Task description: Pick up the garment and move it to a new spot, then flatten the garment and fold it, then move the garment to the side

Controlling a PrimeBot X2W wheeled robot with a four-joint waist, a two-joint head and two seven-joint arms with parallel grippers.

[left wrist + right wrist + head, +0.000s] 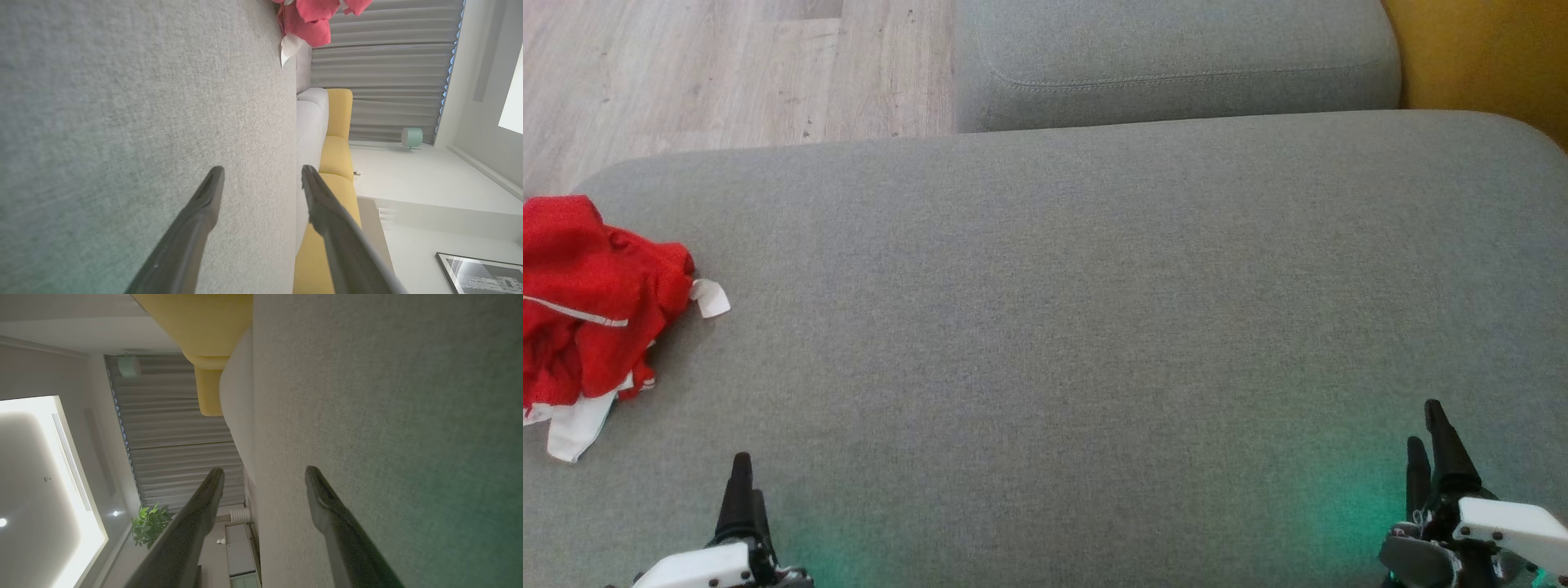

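A crumpled red garment [592, 298] with white trim and a white tag lies in a heap at the left edge of the grey cushion [1062, 310]. In the left wrist view the garment [312, 20] shows at the top. My left gripper [745, 486] hovers low at the lower left, to the right of and nearer than the heap, apart from it. Its fingers [202, 200] stand open with nothing between them. My right gripper [1431, 441] is at the lower right, far from the garment. Its fingers [316, 490] are also spread open and empty.
A second grey cushion [1176, 61] sits behind the main one. Wooden floor [711, 69] lies at the upper left and a yellow seat [1486, 57] at the upper right. Curtains [392, 61] and a plant [149, 524] show in the wrist views.
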